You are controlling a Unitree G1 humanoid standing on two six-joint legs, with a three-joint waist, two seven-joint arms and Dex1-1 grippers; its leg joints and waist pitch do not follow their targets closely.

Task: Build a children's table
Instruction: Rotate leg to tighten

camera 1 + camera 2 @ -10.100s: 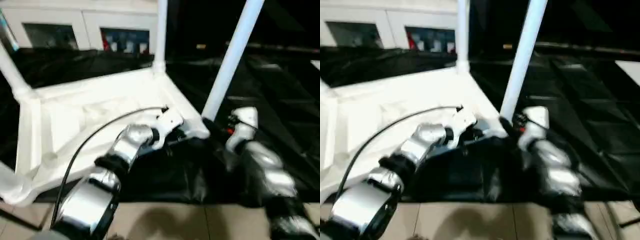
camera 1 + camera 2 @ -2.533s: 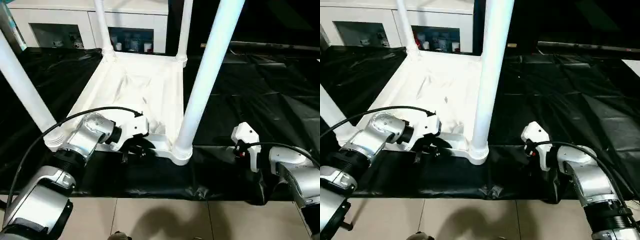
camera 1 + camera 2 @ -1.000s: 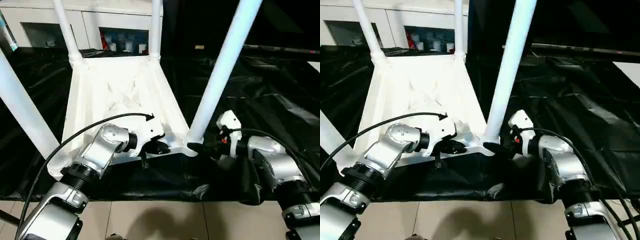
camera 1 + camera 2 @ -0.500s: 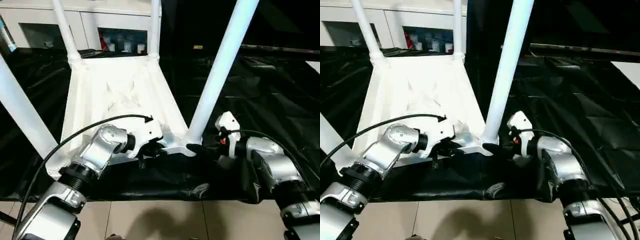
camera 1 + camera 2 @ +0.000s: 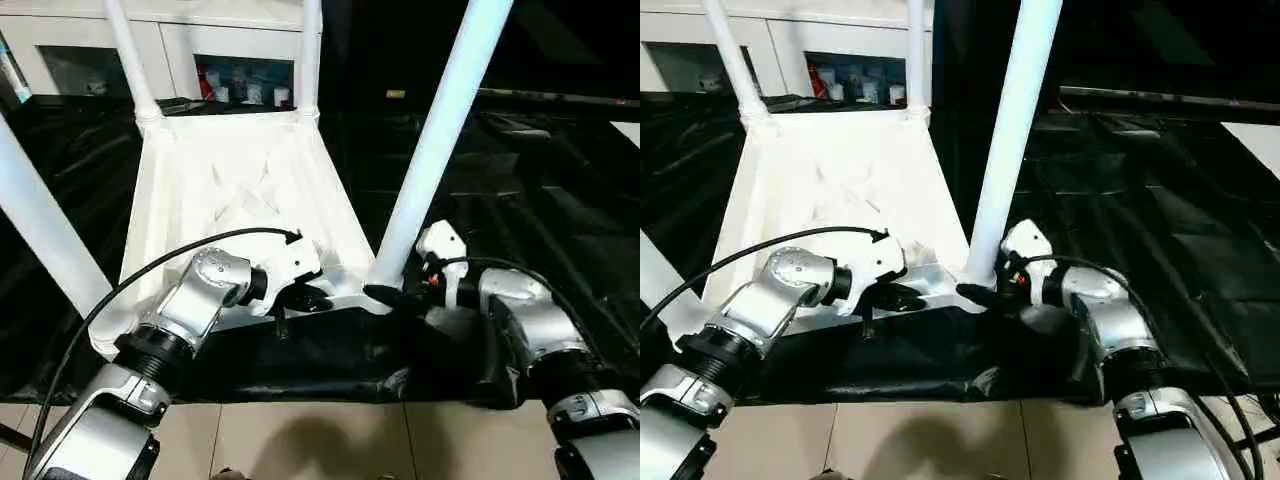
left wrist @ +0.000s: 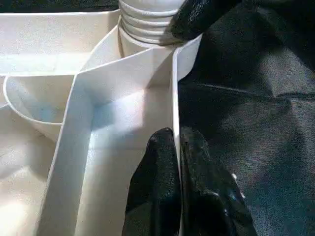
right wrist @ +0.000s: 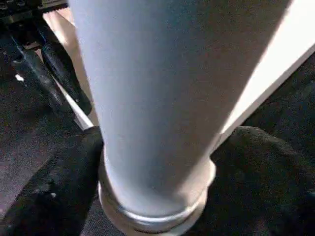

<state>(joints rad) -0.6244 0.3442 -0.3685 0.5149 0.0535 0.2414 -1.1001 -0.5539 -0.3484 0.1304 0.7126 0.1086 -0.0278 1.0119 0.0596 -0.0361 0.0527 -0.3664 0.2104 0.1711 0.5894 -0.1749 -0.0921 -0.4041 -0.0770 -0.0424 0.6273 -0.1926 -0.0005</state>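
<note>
Children's table point(image 5: 240, 190): one, white plastic, lying upside down on the black-covered worktop point(image 5: 560, 170), ribbed underside facing up. Its near edge sits close to the worktop's front edge.

Legs: four, white, tubular, each standing up from a corner socket. Near right leg point(image 5: 435, 140); near left leg point(image 5: 40, 235); far left leg point(image 5: 125, 55); far right leg point(image 5: 310, 50).

Left end effector point(image 5: 300, 297): one, two black fingers. It sits at the table's near rim, just left of the near right corner. The left wrist view shows the two fingers point(image 6: 157, 191) pressed together with the thin upright rim wall between them, so it grips the rim.

Right end effector point(image 5: 395, 297): one, two black fingers. It sits at the foot of the near right leg. The right wrist view shows one finger point(image 7: 54, 187) on each side of the leg's ringed base, spread as wide as the tube and touching it on both sides.

Cables: two, black, one arching over each silver forearm; the left point(image 5: 200, 245) and the right point(image 5: 520, 275).

Cabinet point(image 5: 160, 45): one, white, behind the worktop, with small coloured items on its shelf.

View differences: the eye views give all four legs and both arms; the left wrist view gives the rim grip and the ringed socket point(image 6: 147, 29) at close range, with a finger of the other end effector against it; the right wrist view gives the leg base with the left end effector behind it.
</note>
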